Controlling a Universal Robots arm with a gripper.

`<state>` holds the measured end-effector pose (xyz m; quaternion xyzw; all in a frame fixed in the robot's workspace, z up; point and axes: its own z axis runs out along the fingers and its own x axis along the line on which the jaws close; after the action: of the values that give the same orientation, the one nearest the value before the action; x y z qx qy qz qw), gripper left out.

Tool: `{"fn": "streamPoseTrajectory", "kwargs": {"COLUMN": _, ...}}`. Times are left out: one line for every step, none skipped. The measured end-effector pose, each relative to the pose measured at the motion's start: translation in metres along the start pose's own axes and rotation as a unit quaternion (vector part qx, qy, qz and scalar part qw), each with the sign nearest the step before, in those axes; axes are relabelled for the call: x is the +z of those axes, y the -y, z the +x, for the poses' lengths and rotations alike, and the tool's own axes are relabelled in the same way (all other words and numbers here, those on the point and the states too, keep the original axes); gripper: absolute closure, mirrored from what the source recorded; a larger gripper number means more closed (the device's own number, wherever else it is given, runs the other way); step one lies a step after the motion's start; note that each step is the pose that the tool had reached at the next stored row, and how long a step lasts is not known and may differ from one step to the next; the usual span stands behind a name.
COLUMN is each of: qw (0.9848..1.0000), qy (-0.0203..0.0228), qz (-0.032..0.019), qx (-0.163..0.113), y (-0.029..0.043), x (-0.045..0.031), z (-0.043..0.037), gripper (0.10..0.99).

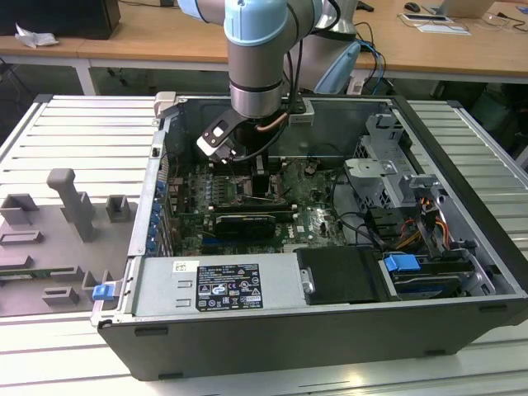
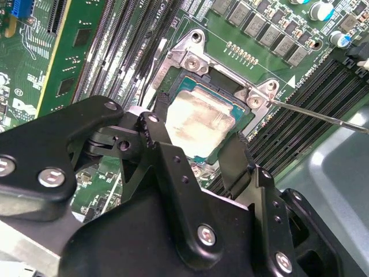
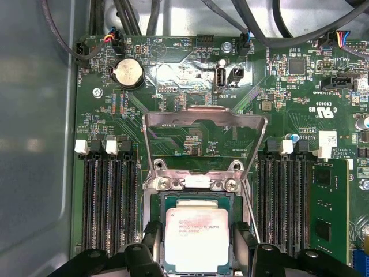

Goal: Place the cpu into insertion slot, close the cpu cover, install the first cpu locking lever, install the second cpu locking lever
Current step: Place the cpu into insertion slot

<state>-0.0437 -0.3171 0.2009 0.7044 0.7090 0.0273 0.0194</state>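
Holding the gripper at the cpu lying in the insertion slot, cpu cover raised — open, gripping nothing.

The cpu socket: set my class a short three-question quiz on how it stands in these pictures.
1. True or false: the cpu cover is shut over the cpu.
2. Where does the cpu lie? A) in the insertion slot B) on a memory slot C) outside the case
3. Fill in: the gripper is nearest to the ____.
Key: 1 false; 2 A; 3 cpu.
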Motion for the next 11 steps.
{"fn": "streamPoseTrajectory", "kwargs": {"qw": 1.0000, "qy": 0.0000, "qz": 0.0000, "qx": 0.000, "y": 0.0000, "x": 0.0000, "z": 0.0000, "gripper": 0.475}}
{"fn": "streamPoseTrajectory", "kwargs": {"qw": 1.0000, "qy": -0.0001, "qz": 0.0000, "qx": 0.000, "y": 0.0000, "x": -0.0001, "z": 0.0000, "gripper": 0.475}}
{"fn": "streamPoseTrajectory", "kwargs": {"qw": 1.0000, "qy": 0.0000, "qz": 0.0000, "qx": 0.000, "y": 0.0000, "x": -0.0007, "z": 0.0000, "gripper": 0.475}}
{"fn": "streamPoseTrajectory", "kwargs": {"qw": 1.0000, "qy": 0.0000, "qz": 0.0000, "qx": 0.000, "y": -0.0001, "x": -0.0019, "z": 0.0000, "gripper": 0.475}}
{"fn": "streamPoseTrajectory", "kwargs": {"qw": 1.0000, "qy": 0.0000, "qz": 0.0000, "qx": 0.000, "y": -0.0002, "x": -0.0031, "z": 0.0000, "gripper": 0.475}}
{"fn": "streamPoseTrajectory", "kwargs": {"qw": 1.0000, "qy": 0.0000, "qz": 0.0000, "qx": 0.000, "y": -0.0003, "x": -0.0053, "z": 0.0001, "gripper": 0.475}}
{"fn": "streamPoseTrajectory", "kwargs": {"qw": 1.0000, "qy": 0.0001, "qz": 0.0000, "qx": 0.000, "y": -0.0006, "x": -0.0088, "z": 0.0001, "gripper": 0.490}}
{"fn": "streamPoseTrajectory", "kwargs": {"qw": 1.0000, "qy": 0.0004, "qz": 0.0000, "qx": 0.000, "y": -0.0007, "x": -0.0109, "z": 0.0001, "gripper": 0.490}}
{"fn": "streamPoseTrajectory", "kwargs": {"qw": 1.0000, "qy": 0.0004, "qz": 0.0000, "qx": 0.000, "y": -0.0008, "x": -0.0121, "z": 0.0001, "gripper": 0.678}}
{"fn": "streamPoseTrajectory", "kwargs": {"qw": 1.0000, "qy": 0.0006, "qz": 0.0000, "qx": 0.000, "y": -0.0009, "x": -0.0126, "z": 0.0002, "gripper": 0.678}}
{"fn": "streamPoseTrajectory", "kwargs": {"qw": 1.0000, "qy": 0.0007, "qz": 0.0000, "qx": 0.000, "y": -0.0009, "x": -0.0129, "z": 0.0002, "gripper": 0.737}}
